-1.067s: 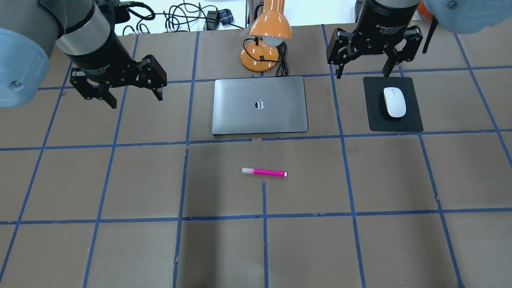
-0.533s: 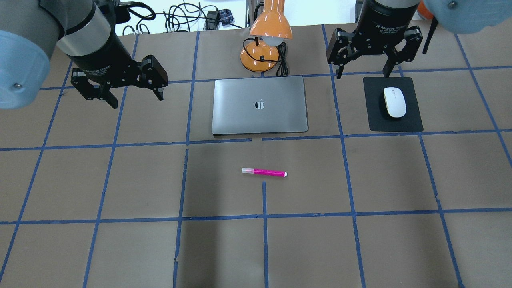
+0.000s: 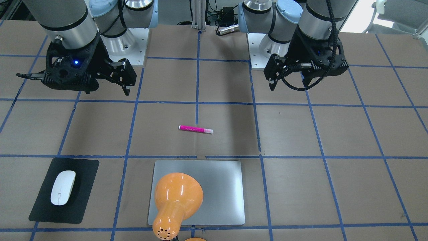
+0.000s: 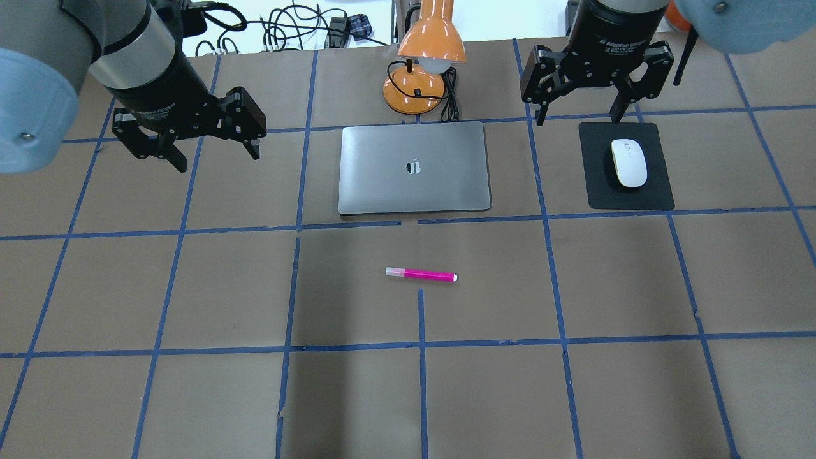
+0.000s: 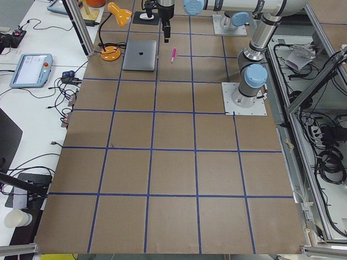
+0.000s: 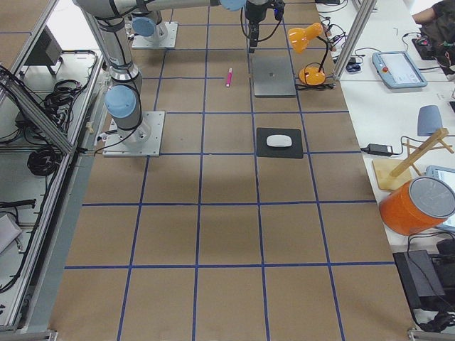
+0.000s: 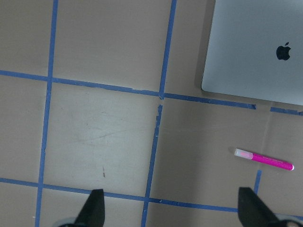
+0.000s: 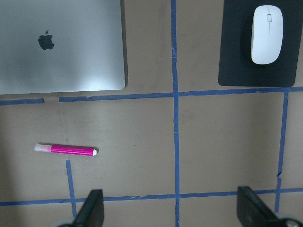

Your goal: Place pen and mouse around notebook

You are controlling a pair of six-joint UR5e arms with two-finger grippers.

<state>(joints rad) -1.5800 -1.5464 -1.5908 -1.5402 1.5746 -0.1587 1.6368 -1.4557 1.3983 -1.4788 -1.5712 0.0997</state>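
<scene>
The magenta pen [image 4: 421, 275] lies flat on the brown table, in front of the silver-grey notebook [image 4: 414, 167] and apart from it. The white mouse [image 4: 628, 162] rests on a black mat to the notebook's right. My left gripper [image 4: 217, 159] hovers open and empty left of the notebook. My right gripper [image 4: 579, 118] hangs open above bare table, in front of the mat and to its left, holding nothing. The left wrist view shows the pen [image 7: 263, 160] below the notebook [image 7: 255, 47]; the right wrist view shows the pen [image 8: 66, 150] and the mouse [image 8: 267, 34].
An orange desk lamp [image 4: 424, 57] with its cord stands just behind the notebook. The black mat [image 4: 656, 191] lies under the mouse. Blue tape lines grid the brown table. Cables lie beyond the far edge.
</scene>
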